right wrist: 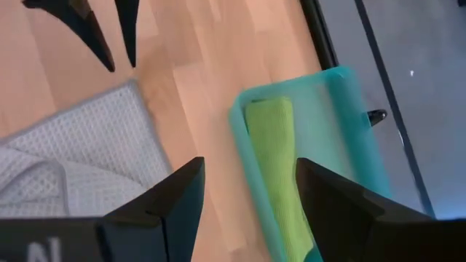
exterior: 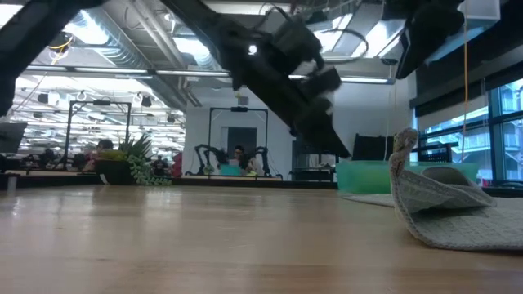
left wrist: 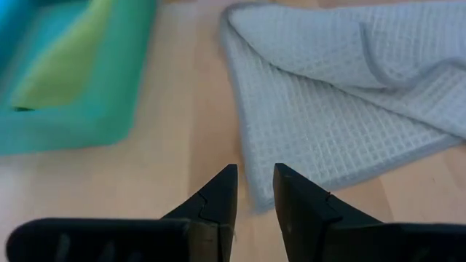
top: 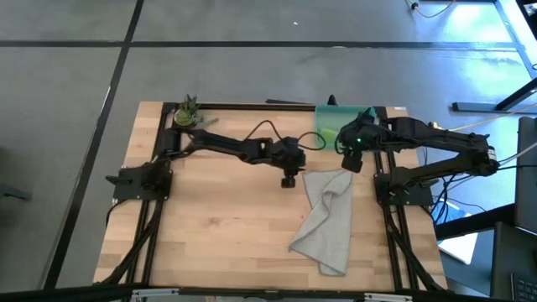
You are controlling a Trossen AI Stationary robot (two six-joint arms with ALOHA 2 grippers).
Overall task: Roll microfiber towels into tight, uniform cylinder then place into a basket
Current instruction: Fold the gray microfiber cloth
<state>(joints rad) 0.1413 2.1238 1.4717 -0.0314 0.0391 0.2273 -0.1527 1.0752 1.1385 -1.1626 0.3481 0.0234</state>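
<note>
The light grey towel [top: 329, 216] lies crumpled and partly folded on the table right of centre; it also shows in the left wrist view [left wrist: 342, 87] and the right wrist view [right wrist: 80, 153]. The lime green towel [right wrist: 273, 160] lies rolled inside the teal basket [right wrist: 349, 131] at the table's far right [top: 336, 126]. My left gripper [left wrist: 255, 182] hovers above the table beside the grey towel's far corner, fingers a narrow gap apart, holding nothing. My right gripper [right wrist: 247, 178] is open and empty above the basket's near wall.
A small potted plant [top: 188, 111] stands at the table's far left corner. Bare wood stretches left and near of the grey towel [top: 226, 226]. In the low view, people sit at desks in the room behind.
</note>
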